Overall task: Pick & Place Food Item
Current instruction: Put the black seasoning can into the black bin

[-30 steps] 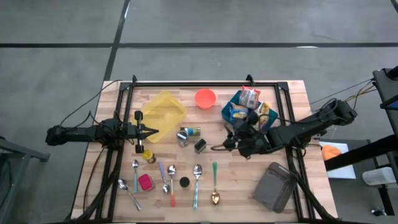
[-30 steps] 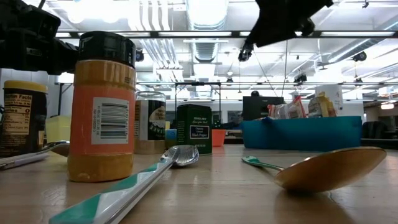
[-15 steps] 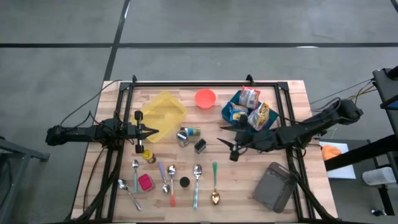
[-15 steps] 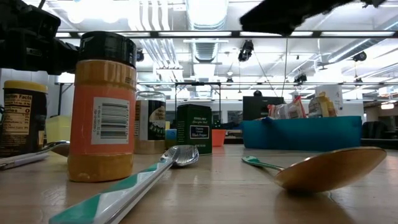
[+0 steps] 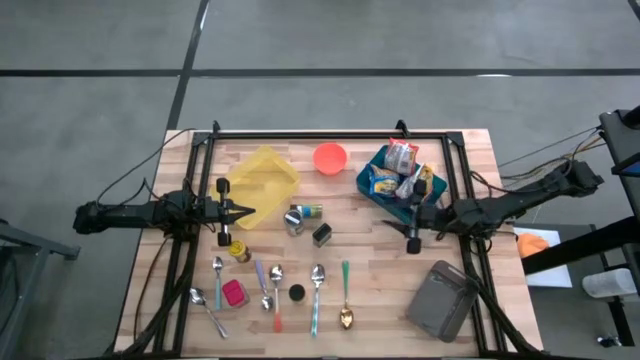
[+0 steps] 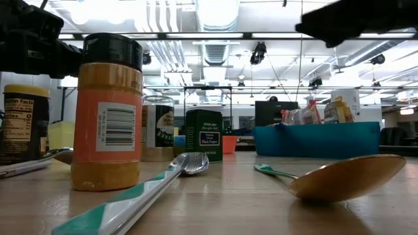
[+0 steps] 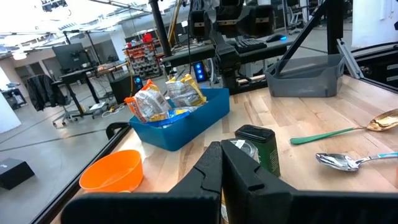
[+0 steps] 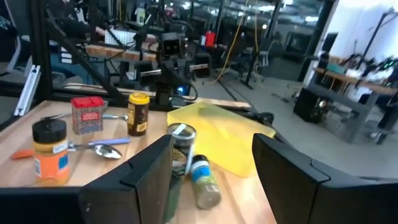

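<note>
Right tool point(image 5: 411, 240), open and empty, hangs beside the blue bin point(image 5: 372, 187) of snack packets point(image 5: 400, 156); a careless reach could tip it. Left tool point(image 5: 243, 212) is closed.

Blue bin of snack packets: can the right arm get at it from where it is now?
Probably yes. The right gripper is open and empty just in front of the blue bin, with nothing between them.

left arm: stretched low over the table's left side
left gripper point(image 5: 247, 212): fingers pressed together, empty
right arm: reaching in from the right edge
right gripper point(image 5: 409, 232): fingers apart, empty
</note>
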Controlling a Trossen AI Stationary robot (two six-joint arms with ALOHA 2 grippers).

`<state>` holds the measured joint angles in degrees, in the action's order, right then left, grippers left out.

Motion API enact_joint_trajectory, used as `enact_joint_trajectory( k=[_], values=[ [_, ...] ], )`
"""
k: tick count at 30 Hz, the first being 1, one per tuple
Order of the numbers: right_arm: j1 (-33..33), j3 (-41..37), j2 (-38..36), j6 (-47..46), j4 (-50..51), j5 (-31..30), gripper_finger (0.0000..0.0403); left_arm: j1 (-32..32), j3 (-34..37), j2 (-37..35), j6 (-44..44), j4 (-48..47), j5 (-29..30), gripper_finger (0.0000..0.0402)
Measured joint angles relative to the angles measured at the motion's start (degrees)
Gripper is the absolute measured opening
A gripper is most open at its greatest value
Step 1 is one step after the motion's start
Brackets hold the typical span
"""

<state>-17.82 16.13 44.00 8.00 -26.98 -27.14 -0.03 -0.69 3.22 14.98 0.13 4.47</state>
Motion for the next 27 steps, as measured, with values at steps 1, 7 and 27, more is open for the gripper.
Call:
enact_joint_trajectory(
  k=[1,7,27],
  values=[
    [0.00,-1.18,-1.70,0.74,-0.05,0.01,0.0219,-0.01,0.00,0.00,0.00,-0.01,0.00,0.0000],
    [-0.02,-8.27,-12.36,1.67,0.12,0.22,0.0219,0.00,0.00,0.02,0.00,0.00,0.00,0.0000],
    [-0.07,-15.49,-39.23,8.72,13.24,3.89,0.0219,0.00,0.00,0.02,0.00,-0.01,0.00,0.0000]
  ],
)
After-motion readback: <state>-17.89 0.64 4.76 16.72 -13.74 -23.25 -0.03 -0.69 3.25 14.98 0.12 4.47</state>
